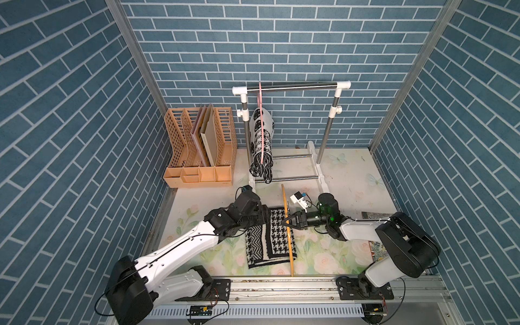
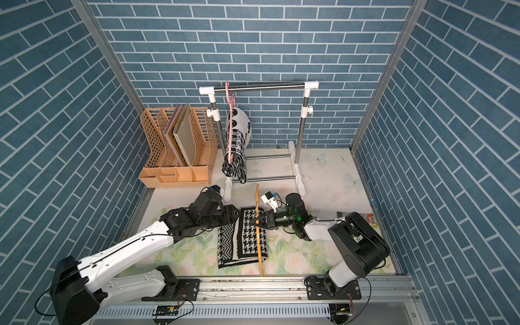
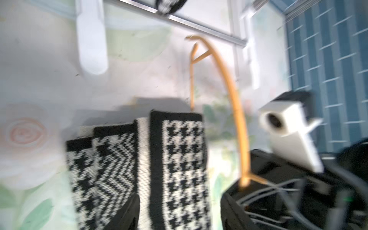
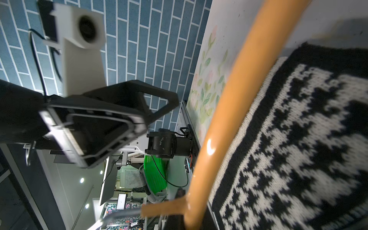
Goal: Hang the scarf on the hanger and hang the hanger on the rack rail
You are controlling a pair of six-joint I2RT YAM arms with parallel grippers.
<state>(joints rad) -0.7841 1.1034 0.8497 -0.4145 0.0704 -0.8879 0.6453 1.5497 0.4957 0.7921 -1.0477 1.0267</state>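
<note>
A folded black-and-white houndstooth scarf (image 1: pixel 270 239) (image 2: pixel 242 239) lies flat on the floral table in both top views. An orange hanger (image 1: pixel 289 247) (image 2: pixel 260 247) stands edge-on over the scarf's right side. My right gripper (image 1: pixel 287 222) is shut on the hanger's middle; the right wrist view shows the hanger (image 4: pixel 225 99) close beside the scarf (image 4: pixel 298 139). My left gripper (image 1: pixel 266 218) (image 3: pixel 182 196) is open at the scarf's far end, its dark fingers (image 3: pixel 129 211) hovering well above the scarf. The left wrist view is blurred.
A white-and-steel clothes rack (image 1: pixel 292 86) stands at the back, with another patterned scarf (image 1: pixel 261 140) on a pink hanger (image 1: pixel 261 95). A tan file organiser (image 1: pixel 201 146) sits at back left. Printed sheets (image 1: pixel 374 215) lie at the right edge.
</note>
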